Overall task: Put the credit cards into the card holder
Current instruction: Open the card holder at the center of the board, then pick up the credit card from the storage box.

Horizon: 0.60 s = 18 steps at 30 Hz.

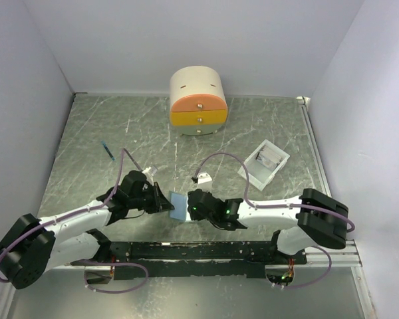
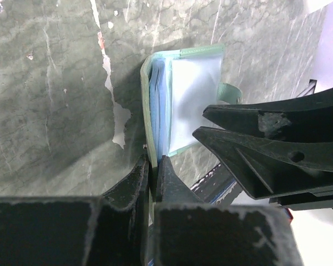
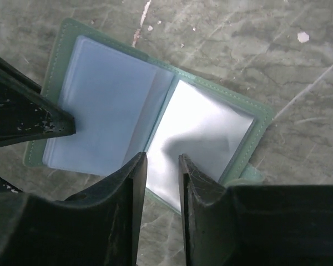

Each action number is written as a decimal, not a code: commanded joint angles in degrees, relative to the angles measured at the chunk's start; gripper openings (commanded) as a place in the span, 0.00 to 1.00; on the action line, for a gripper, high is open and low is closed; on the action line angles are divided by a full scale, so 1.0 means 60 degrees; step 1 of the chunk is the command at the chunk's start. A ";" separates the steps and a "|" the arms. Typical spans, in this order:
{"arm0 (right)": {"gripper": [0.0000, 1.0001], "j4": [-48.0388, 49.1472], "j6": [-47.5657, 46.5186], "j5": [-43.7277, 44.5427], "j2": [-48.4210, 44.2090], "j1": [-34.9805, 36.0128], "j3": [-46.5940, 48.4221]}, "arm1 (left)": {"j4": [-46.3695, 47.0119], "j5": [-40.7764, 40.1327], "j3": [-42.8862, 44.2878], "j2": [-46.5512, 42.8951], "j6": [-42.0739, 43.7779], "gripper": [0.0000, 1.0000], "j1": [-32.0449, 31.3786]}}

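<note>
A small grey-green card holder [image 3: 127, 105] lies open on a marbled grey-green table [image 1: 86, 133], close to the near edge and directly between two black robot grippers that meet over it. Its pale blue translucent pockets face up. The left gripper [image 2: 153, 174] is clenched on the holder — its two fingers pinch the thin green cover edge of the left leaf, with the stacked pocket sheets just beyond the tips. The right gripper [image 3: 162, 169] comes in from the opposite side over the near edge of the right leaf. Its fingers stand slightly apart with a clear gap, and the shiny top pocket shows through that gap; whether either finger touches the plastic cannot be told. From the right wrist camera, the opened holder's long axis runs from upper left to lower right, and the fold crosses it at the middle. A small tab sticks out from the lower right edge, beside the right gripper's finger. From overhead the holder is a small, slightly tilted blue patch, well apart from a white tray [image 1: 277, 149] farther back on the right.
</note>
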 commanded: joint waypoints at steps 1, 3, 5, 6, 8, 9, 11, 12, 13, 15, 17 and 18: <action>0.32 0.0400 -0.1081 0.0277 -0.0649 -0.0030 0.0187 | -0.0346 0.0021 0.0415 -0.0167 0.0314 0.07 0.0056; 0.36 0.0771 -0.1946 0.0366 -0.1138 -0.0046 0.0132 | -0.0542 -0.0018 0.0510 -0.0217 0.0364 0.07 0.0056; 0.38 0.0945 -0.2943 0.0607 -0.1512 -0.0052 0.0273 | -0.0774 -0.0024 0.0602 -0.0244 0.0432 0.07 0.0056; 0.40 0.0979 -0.3555 0.0646 -0.1599 -0.0047 0.0403 | -0.0830 -0.0006 0.0634 -0.0281 0.0446 0.07 0.0067; 0.42 0.0583 -0.4590 0.1009 -0.1469 -0.0077 0.0929 | -0.0802 0.0076 0.0631 -0.0341 0.0450 0.07 0.0060; 0.42 0.0146 -0.4900 0.1374 -0.1292 -0.0130 0.1354 | -0.0700 0.0129 0.0579 -0.0385 0.0426 0.07 0.0057; 0.42 -0.0881 -0.5304 0.1603 -0.0817 -0.0494 0.2212 | -0.0516 0.0261 0.0438 -0.0485 0.0336 0.07 0.0056; 0.42 -0.1381 -0.5471 0.1027 -0.0633 -0.0880 0.2641 | -0.0585 0.0278 0.0438 -0.0520 0.0329 0.07 0.0056; 0.42 -0.1700 -0.5620 0.0349 -0.0532 -0.1348 0.2947 | -0.0728 0.0237 0.0485 -0.0559 0.0343 0.07 0.0058; 0.41 -0.1799 -0.5947 -0.0333 -0.0681 -0.1957 0.3220 | -0.1059 0.0133 0.0583 -0.0696 0.0428 0.07 0.0056; 0.42 -0.1725 -0.6260 -0.0389 -0.0955 -0.2325 0.3330 | -0.1245 0.0083 0.0601 -0.0918 0.0472 0.07 0.0056; 0.42 -0.1737 -0.6388 -0.0405 -0.1055 -0.2563 0.3378 | -0.1290 0.0071 0.0581 -0.1048 0.0454 0.07 0.0056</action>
